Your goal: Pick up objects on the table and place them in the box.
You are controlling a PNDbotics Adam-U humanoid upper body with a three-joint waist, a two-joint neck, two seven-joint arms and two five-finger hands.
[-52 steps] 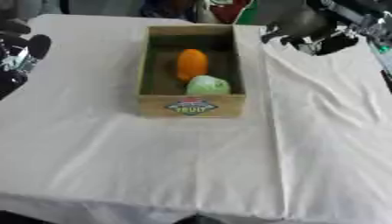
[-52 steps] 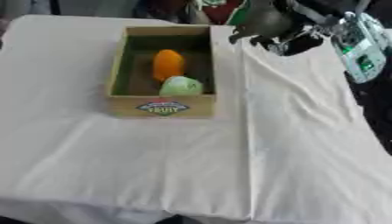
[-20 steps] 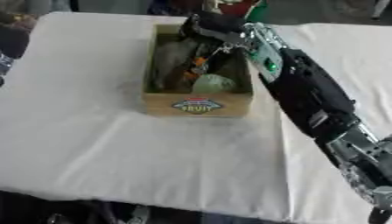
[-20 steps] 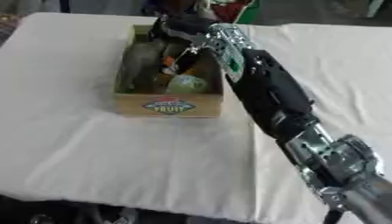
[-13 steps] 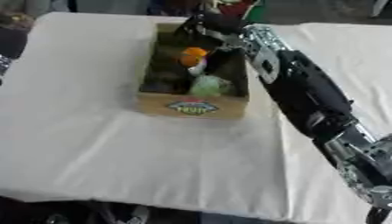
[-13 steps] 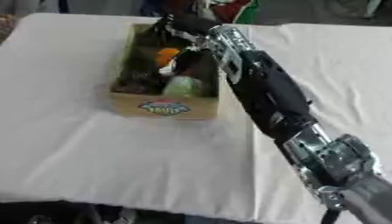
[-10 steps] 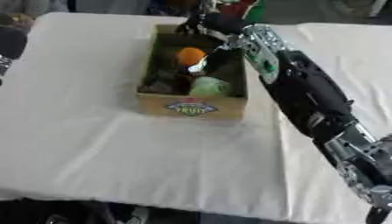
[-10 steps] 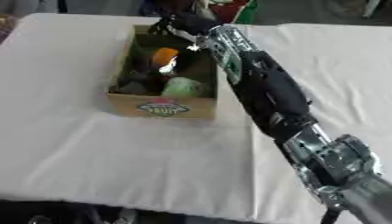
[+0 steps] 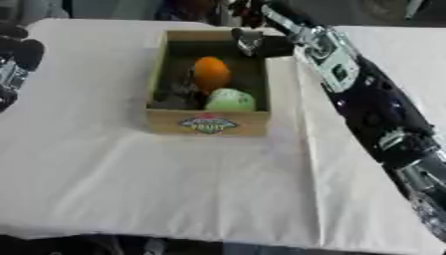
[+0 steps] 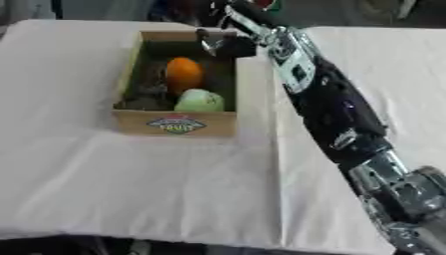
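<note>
On the white-clothed desk [image 9: 174,189] we see the box [image 9: 209,124], its labelled front wall nearest us. Inside lie a pale green object [image 9: 230,99], a dark object [image 9: 178,94] beside it, and an orange one [image 9: 211,72] behind. Our right hand [image 9: 257,42] sits over the box's far right corner; we cannot tell its fingers' state. Our left hand [image 9: 16,60] shows at the left edge, equally unclear.
</note>
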